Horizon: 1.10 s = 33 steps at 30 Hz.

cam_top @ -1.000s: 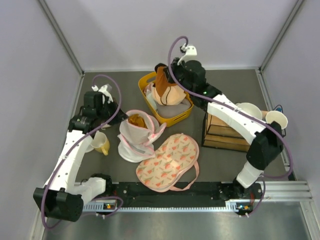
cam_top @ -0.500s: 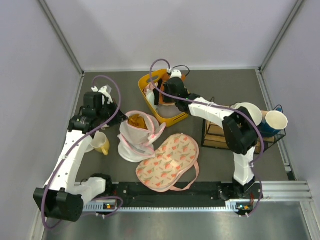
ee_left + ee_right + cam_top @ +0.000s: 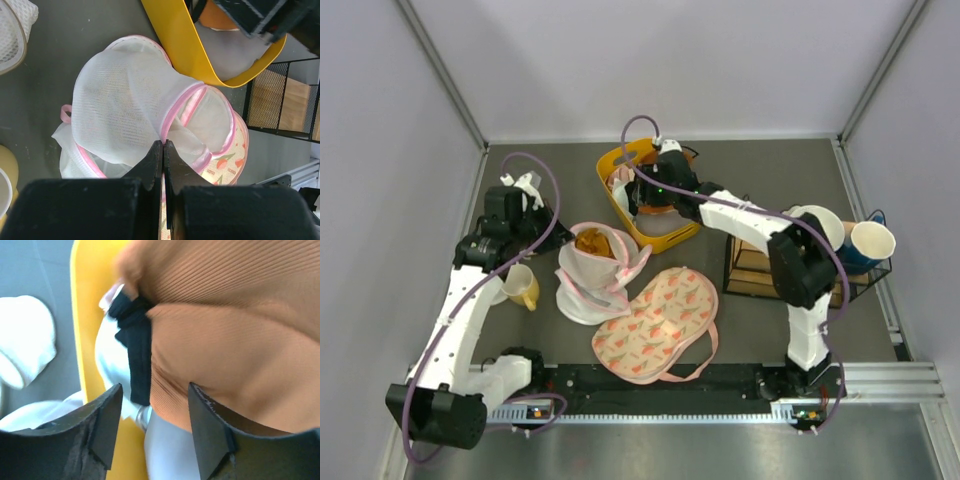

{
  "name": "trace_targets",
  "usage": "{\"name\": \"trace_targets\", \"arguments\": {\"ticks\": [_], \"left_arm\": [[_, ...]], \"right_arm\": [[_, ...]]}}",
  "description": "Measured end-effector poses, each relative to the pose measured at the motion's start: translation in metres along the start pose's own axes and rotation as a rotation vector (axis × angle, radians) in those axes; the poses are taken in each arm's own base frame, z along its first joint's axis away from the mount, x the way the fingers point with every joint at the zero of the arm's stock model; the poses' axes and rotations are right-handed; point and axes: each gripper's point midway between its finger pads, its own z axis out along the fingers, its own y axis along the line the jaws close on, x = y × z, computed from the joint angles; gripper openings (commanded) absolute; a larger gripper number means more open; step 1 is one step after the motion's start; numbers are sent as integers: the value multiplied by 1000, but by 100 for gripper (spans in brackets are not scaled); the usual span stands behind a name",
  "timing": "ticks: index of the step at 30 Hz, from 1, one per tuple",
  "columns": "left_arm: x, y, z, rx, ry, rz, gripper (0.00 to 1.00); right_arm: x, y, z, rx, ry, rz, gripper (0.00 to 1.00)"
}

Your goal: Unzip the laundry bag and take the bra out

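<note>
The laundry bag [image 3: 120, 105] gapes, so the burnt-orange bra [image 3: 591, 241] shows inside its raised dome. The left end effector [image 3: 163, 145] is pinched shut on its pink-trimmed rim, holding it up and open. The right end effector [image 3: 155, 390] spreads wide over a peach garment [image 3: 225, 340] in a yellow basket [image 3: 670, 238].

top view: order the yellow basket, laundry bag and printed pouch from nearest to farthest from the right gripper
1. yellow basket: at the back, the right gripper reaches into it
2. laundry bag: centre-left
3. printed pouch: near edge, centre
</note>
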Motion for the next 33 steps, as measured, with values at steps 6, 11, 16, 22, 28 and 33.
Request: {"name": "trace_targets", "arguments": {"ticks": [6,11,16,22,28,33], "left_arm": [[1,-1,0,6,3,0,0],[20,9,9,-1,54,-16,0],[41,22,17,-26,110,-36,0],[41,18,16,-8,110,-40,0],[40,12,10,18,98,-34,0],[40,9,7,32,97,-32,0]], "right_arm": [[-51,29,-80,-126,-119,22,67],[-79,62,-147,-271,-233,36,60],[-10,98,-160,-372,-124,-2,60],[78,117,-139,-410,95,-24,59],[102,119,-121,-395,168,-20,58],[94,137,-112,-421,158,-14,63]]}}
